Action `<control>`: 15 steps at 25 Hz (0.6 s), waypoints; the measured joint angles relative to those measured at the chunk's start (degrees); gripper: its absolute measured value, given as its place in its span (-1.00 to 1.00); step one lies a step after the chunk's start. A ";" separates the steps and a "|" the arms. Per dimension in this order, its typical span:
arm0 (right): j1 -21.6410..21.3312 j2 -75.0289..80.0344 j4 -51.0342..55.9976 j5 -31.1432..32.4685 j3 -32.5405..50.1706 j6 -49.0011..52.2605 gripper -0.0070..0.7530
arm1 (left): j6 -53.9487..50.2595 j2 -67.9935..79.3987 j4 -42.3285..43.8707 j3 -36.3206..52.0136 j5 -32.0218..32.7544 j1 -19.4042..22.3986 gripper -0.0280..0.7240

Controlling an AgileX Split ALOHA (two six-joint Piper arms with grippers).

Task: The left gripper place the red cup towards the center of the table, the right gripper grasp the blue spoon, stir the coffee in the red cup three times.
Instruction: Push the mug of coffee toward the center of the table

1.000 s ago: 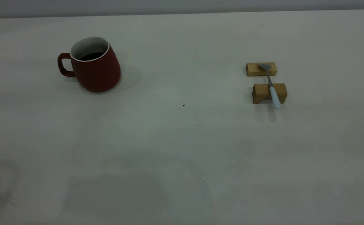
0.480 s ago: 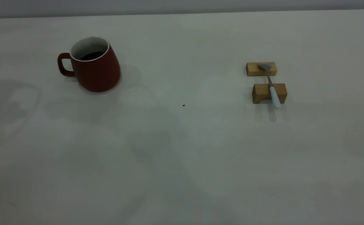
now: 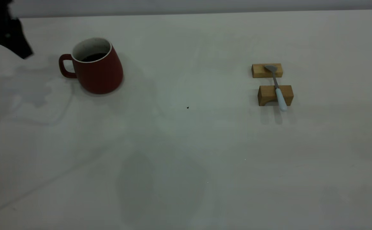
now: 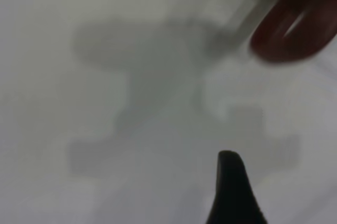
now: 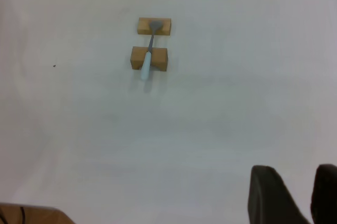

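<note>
Zero of the task's steps looked done, judging by how things lay. The table point(image 3: 186, 198) took up nearly the whole exterior view. The left gripper point(image 3: 13, 41) showed as a dark mass at the far-left edge, roughly 10 o'clock from the red cup point(image 3: 98, 73), near it but not touching; its jaws were apart. The cup stood upright at about 10 o'clock from the table's middle, handle toward 9 o'clock, so it was not yet placed centrally. The right gripper point(image 5: 296, 174) appeared only in its own wrist view, jaws apart with a gap and holding nothing, well apart from the spoon. Two wooden blocks point(image 3: 266, 71) sat at about 2 o'clock from the table's middle, one just beyond the other. The blue spoon point(image 3: 280, 97) lay across them, metal bowl on the far block at the 12 o'clock end, pale handle over the near block pointing to about 6 o'clock, ungrasped. The coffee point(image 3: 93, 57) sat dark and low inside the cup. A tiny dark speck point(image 3: 187, 107) marked roughly the middle. Left to do, as I judged: grasp and move cup, pick up spoon, all three stirs.
</note>
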 joint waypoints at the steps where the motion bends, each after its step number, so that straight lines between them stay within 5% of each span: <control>1: 0.00 0.00 0.00 0.00 0.00 0.00 -0.36 | 2.74 1.38 -0.56 -1.69 0.94 -0.14 0.56; 15: 0.00 0.00 0.08 0.00 0.00 0.00 -0.36 | 13.56 9.47 0.08 -11.21 5.76 -5.26 0.56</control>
